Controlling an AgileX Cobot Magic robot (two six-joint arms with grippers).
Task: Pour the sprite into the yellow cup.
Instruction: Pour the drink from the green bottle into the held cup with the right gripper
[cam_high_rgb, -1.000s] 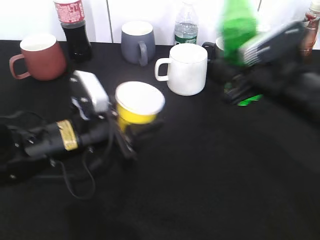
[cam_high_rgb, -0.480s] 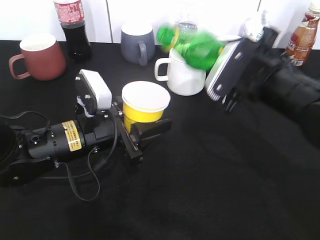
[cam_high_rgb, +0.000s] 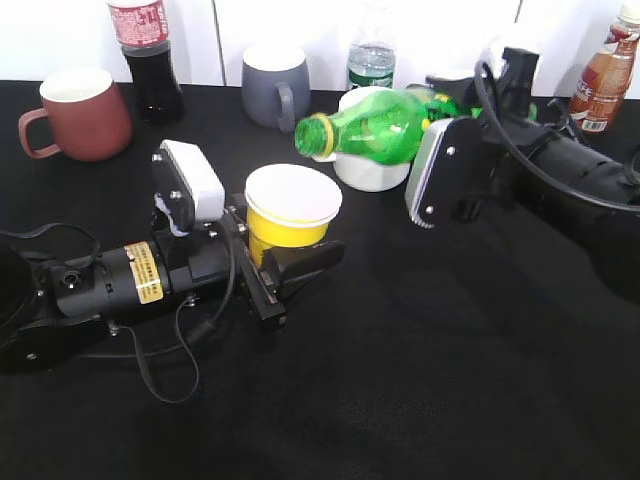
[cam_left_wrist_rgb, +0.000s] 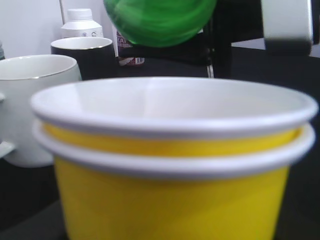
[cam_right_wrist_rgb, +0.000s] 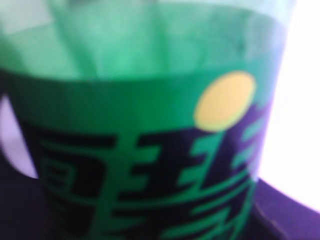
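Two arms meet near the middle of the black table (cam_high_rgb: 420, 400). Half a second ago the sprite (cam_high_rgb: 385, 123) was a green blur tilted above the white mug (cam_high_rgb: 365, 170); now it is sharp and lies almost level in the air, its yellow neck ring a little lower than before and aimed left, above and just right of the yellow cup (cam_high_rgb: 290, 213), not touching it. The cup and the left gripper (cam_high_rgb: 283, 265) sit where they were. The right gripper (cam_high_rgb: 470, 150) grasps the bottle at its label end, though one of its fingers is hidden behind the wrist camera housing; the right wrist view is filled with the green label and a yellow dot. The left gripper's black fingers are clenched on the cup's sides. From the left wrist, the cup reads as two nested paper cups — two rolled white rims, a smooth yellow tapered wall, a matte white inside. The bottle is translucent green plastic, rounded at the shoulder. Behind stand a brown-red mug (cam_high_rgb: 78, 112), a grey mug (cam_high_rgb: 274, 85), a dark cola bottle (cam_high_rgb: 146, 58) and a clear bottle (cam_high_rgb: 370, 62) along the white wall — a crowded back edge, while the front of the table lies open.
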